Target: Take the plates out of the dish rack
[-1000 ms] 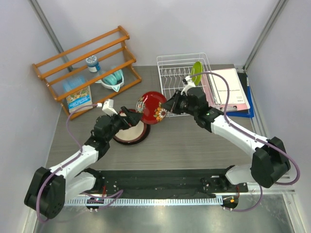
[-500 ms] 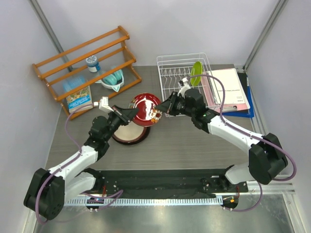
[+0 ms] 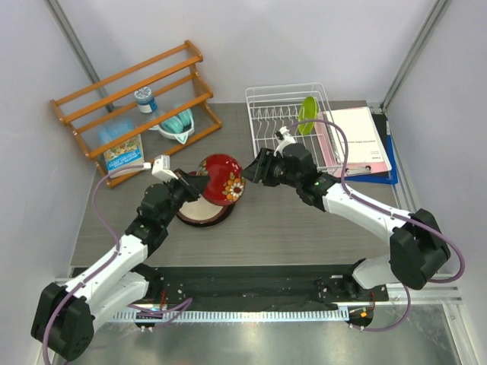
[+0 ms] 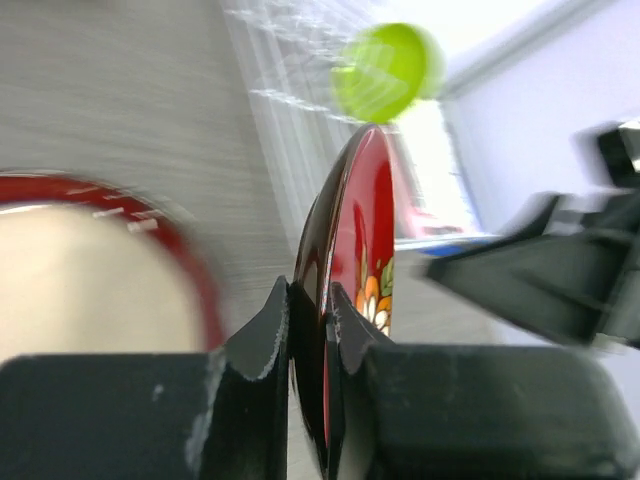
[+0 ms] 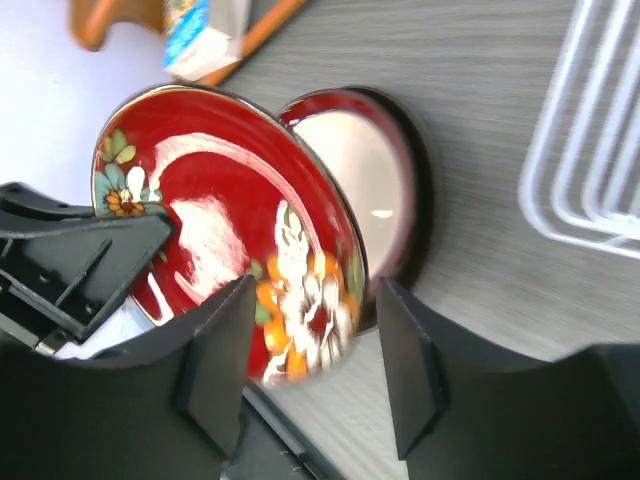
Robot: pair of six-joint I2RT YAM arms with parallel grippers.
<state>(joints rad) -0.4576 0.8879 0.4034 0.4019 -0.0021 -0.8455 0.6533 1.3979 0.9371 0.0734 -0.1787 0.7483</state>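
Observation:
The small dark red patterned plate (image 3: 223, 179) (image 5: 220, 220) is tilted in the air, face up, and my left gripper (image 3: 198, 181) (image 4: 310, 300) is shut on its rim (image 4: 355, 230). It hangs just over a stack of cream-centred plates (image 3: 199, 211) (image 5: 370, 180) (image 4: 90, 270) lying on the table. My right gripper (image 3: 255, 169) (image 5: 315, 290) is open just right of the red plate, its fingers apart and off it. A lime green plate (image 3: 307, 114) (image 4: 385, 72) stands upright in the white wire dish rack (image 3: 266, 114) (image 5: 590, 150) at the back.
An orange wooden shelf (image 3: 129, 91) at the back left holds a teal bowl-like item (image 3: 176, 122) and a small box (image 3: 122, 156). Papers on a blue folder (image 3: 358, 141) lie right of the rack.
My left gripper has shut on the red plate's rim. My right gripper has opened and let the plate go. The plate has shifted left, over the stack.

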